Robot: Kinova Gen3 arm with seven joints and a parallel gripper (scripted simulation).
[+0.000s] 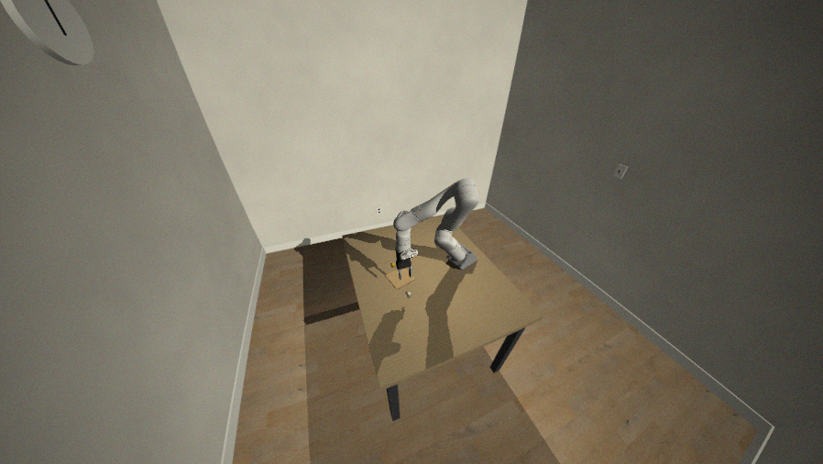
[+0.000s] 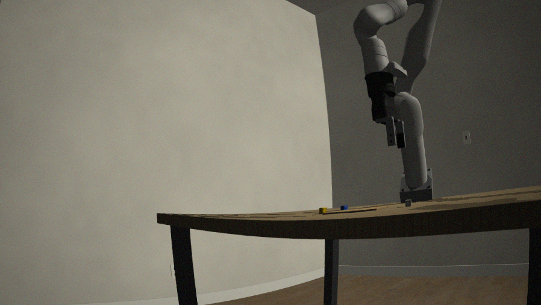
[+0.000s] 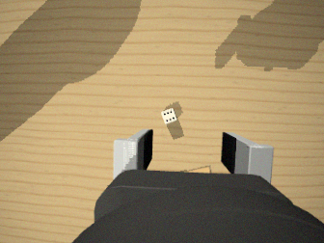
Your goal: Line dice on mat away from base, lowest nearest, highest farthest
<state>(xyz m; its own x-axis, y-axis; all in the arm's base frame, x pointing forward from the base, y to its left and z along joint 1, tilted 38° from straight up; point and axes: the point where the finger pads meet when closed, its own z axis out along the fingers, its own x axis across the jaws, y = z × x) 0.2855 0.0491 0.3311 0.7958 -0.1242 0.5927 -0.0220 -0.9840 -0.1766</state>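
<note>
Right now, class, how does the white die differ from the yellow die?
Colour: the white die is pale, the yellow die bright yellow. Place: the white die sits on bare table past one end of the thin mat; the yellow die sits at the mat's opposite end, beside the blue die. Both rest untouched, cube-shaped, below the raised open gripper.
</note>
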